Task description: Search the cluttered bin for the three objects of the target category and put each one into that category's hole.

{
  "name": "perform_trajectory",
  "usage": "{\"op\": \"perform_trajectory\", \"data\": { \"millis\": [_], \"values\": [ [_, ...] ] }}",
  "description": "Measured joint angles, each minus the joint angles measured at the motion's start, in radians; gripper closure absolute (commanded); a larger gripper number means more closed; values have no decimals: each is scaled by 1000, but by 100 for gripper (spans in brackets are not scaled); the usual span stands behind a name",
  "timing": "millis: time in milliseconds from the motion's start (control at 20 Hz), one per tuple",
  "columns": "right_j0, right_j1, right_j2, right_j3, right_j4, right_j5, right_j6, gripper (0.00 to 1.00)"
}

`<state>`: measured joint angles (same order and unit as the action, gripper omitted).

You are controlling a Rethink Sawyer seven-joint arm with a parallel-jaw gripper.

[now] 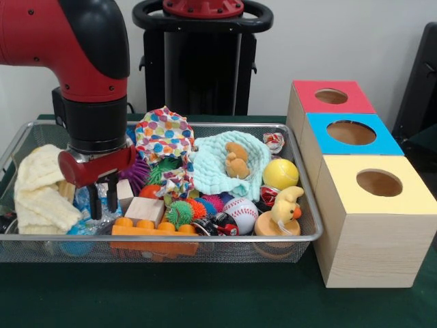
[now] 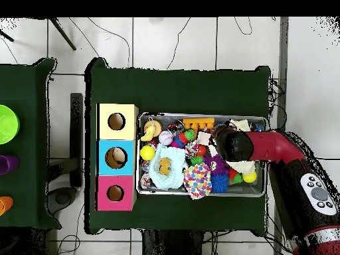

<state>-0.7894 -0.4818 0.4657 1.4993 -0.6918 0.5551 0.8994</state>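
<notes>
Bin [image 1: 311,236] sits on the green table [image 1: 205,301], packed with toys: a baseball [image 1: 241,210], a yellow ball [image 1: 280,173], a wooden block [image 1: 144,208], a cream towel [image 1: 41,191]. Beside it stand 3 boxes with holes, red [image 1: 331,96], blue [image 1: 351,132], yellow [image 1: 379,183]. The gripper [image 1: 103,198] dips into the bin near the towel, fingers apart, nothing clasped between them.
</notes>
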Motion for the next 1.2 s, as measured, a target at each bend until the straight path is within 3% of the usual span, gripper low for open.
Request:
{"op": "perform_trajectory", "data": {
  "millis": [800, 1200],
  "values": [
    [2, -9, 0, 1, 0, 16, 0, 100],
    [4, -53, 0, 4, 2, 88, 0, 100]
  ]
}}
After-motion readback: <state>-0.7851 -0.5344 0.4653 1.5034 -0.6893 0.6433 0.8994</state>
